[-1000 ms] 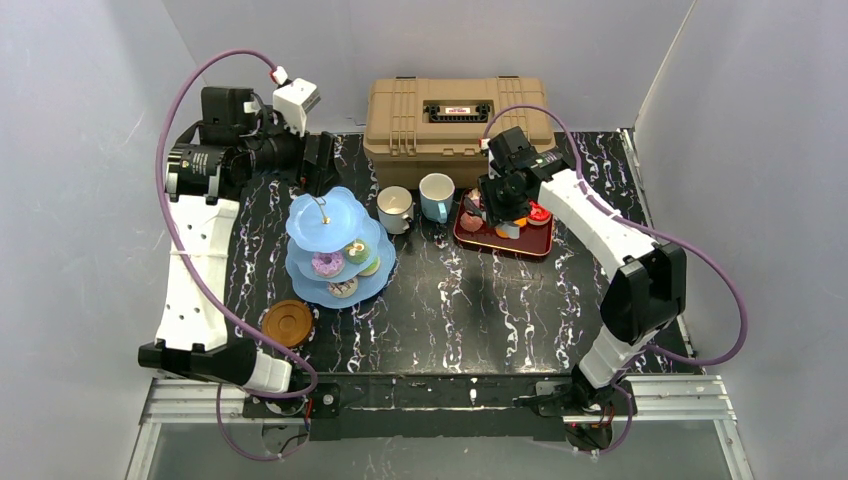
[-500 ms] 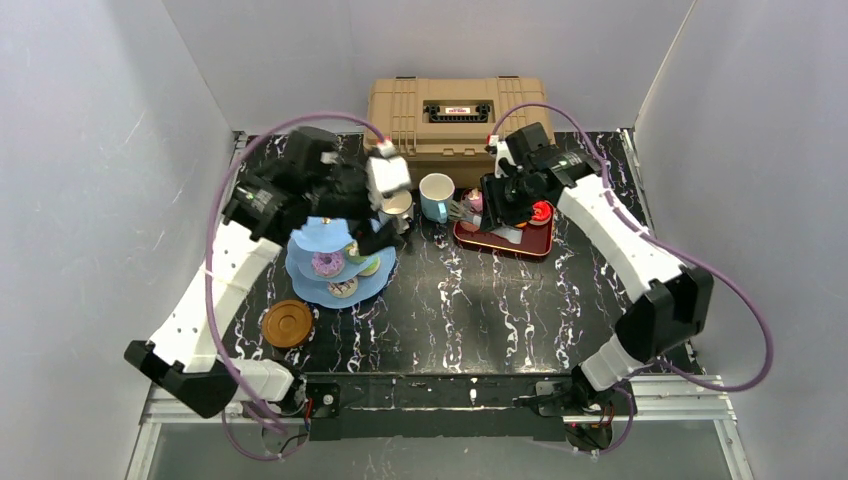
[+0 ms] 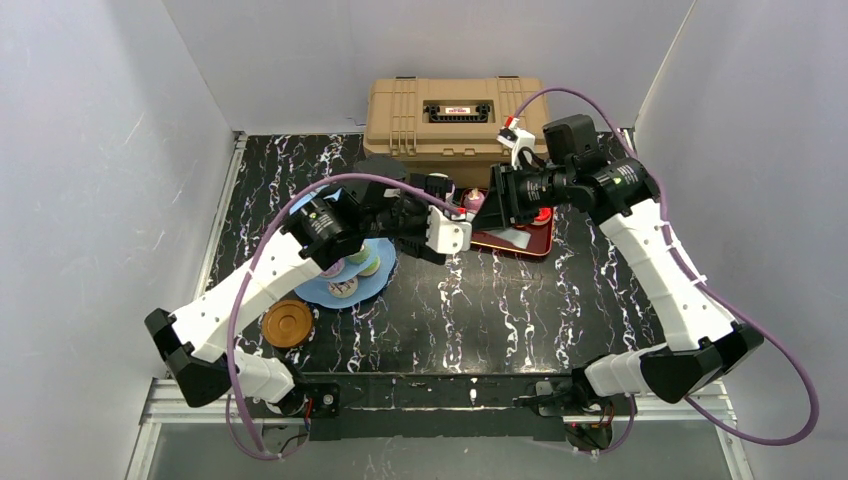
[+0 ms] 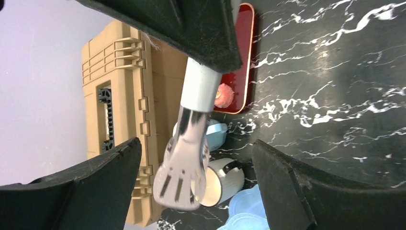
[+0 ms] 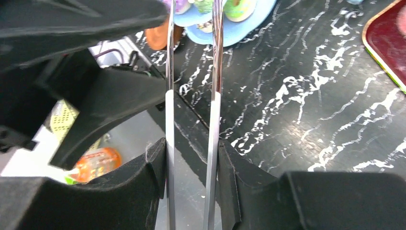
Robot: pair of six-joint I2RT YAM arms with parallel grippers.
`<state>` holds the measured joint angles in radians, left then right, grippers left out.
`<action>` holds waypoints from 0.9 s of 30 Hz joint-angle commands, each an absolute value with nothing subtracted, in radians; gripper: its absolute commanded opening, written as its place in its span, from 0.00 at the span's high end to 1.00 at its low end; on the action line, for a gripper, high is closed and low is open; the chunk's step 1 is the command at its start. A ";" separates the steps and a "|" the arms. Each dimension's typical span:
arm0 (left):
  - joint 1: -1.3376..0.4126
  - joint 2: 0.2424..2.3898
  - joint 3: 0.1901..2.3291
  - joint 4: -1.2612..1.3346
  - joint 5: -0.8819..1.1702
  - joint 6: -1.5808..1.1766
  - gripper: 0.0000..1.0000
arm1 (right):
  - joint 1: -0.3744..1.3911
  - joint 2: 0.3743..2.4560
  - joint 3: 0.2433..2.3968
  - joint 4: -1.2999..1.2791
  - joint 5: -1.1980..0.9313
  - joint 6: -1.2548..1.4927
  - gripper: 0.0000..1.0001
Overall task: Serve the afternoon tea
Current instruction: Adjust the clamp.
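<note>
My right gripper is shut on the metal tongs, pressing both arms, and holds them above the table, pointing left. My left gripper stands open, its fingers wide on either side of the tongs' slotted tips without touching them. Under the tips lie the white mug and the light-blue mug. In the top view the left gripper meets the right gripper at the centre back. The light-blue cake stand with small donuts is partly hidden under the left arm. A brown saucer sits at the front left.
The tan toolbox stands at the back centre. The dark-red tray lies in front of it under the right gripper, with a pink cake on it. Grey walls close both sides.
The left arm has swung from the back left across the cake stand to the centre, its jaws narrowing a little. The right arm has lifted the tongs off the tray and turned them left.
</note>
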<state>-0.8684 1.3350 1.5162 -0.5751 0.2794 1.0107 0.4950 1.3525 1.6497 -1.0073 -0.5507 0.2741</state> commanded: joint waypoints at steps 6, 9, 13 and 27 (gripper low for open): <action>-0.881 1.336 1.418 -0.438 0.209 1.164 0.44 | 0.494 1.348 1.687 -0.856 -0.770 0.353 0.99; -0.881 1.349 1.429 -0.423 0.174 1.154 0.73 | 0.494 1.355 1.683 -0.835 -0.770 0.364 0.99; -0.881 1.344 1.437 -0.384 0.119 1.060 1.00 | 0.494 1.360 1.677 -0.796 -0.731 0.403 0.84; -0.881 1.294 1.462 -0.369 -0.196 0.473 1.00 | 0.480 1.285 1.800 -0.651 -0.257 0.490 0.02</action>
